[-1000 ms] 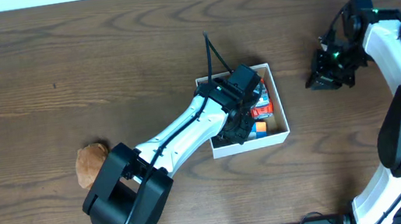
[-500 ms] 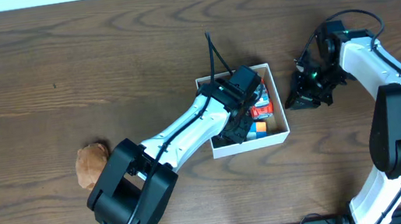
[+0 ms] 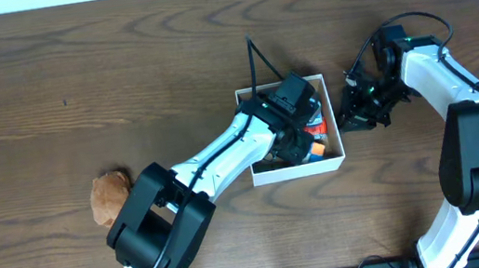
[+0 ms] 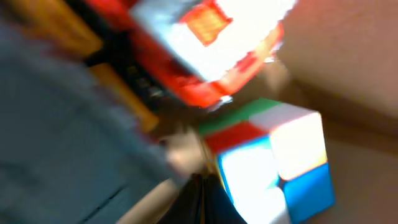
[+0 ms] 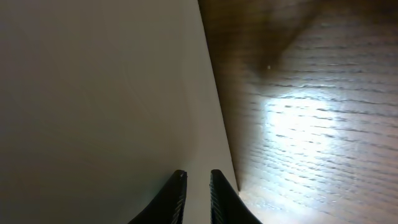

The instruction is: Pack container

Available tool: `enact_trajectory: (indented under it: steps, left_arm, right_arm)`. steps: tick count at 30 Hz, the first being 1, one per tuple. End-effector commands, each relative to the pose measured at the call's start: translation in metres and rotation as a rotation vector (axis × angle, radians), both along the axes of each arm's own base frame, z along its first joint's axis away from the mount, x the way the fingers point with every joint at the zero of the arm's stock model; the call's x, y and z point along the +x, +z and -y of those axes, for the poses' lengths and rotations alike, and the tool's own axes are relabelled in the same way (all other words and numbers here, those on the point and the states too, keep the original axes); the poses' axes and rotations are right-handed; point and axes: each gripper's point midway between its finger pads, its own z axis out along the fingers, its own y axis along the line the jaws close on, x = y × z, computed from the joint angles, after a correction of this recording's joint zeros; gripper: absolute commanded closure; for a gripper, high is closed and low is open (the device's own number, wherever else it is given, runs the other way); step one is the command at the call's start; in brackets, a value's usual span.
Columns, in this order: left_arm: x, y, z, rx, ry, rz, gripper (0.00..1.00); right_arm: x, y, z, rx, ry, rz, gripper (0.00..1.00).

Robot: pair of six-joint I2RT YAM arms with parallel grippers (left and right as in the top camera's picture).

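Note:
The container [image 3: 301,170], a white-walled square box, sits at mid-table. My left gripper [image 3: 300,147] is down inside it with its fingers together [image 4: 202,200]. Right in front of it, blurred, are a multicoloured cube [image 4: 273,162] and a red and white toy [image 4: 205,43] on the tan bottom [image 4: 354,74]. My right gripper [image 3: 351,119] is at the outside of the container's right wall. Its fingers [image 5: 198,186] are nearly together and hold nothing, close against the white wall [image 5: 93,93].
A brown plush toy [image 3: 109,197] lies on the wood table at the left, beside the left arm's base. Bare wood [image 5: 311,124] lies to the right of the container. A black cable [image 3: 251,62] rises from the left arm behind the box.
My right gripper has moved left from open table to the container's right wall. My left gripper has shifted slightly inside the container.

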Motion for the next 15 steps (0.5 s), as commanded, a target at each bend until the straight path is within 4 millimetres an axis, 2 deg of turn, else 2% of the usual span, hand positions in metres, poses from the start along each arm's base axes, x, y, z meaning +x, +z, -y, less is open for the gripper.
enact_trajectory:
  steps: [1, 15]
  left_arm:
    - [-0.0114, -0.005, 0.0071, -0.042, -0.035, -0.055, 0.94]
    - [-0.0114, -0.0039, 0.0087, -0.051, -0.037, -0.056, 0.94]
  right_arm:
    - [-0.0023, 0.0002, -0.0115, 0.051, 0.02, -0.007, 0.84]
    - [-0.0008, -0.0003, -0.0114, 0.05, 0.021, 0.0, 0.84]
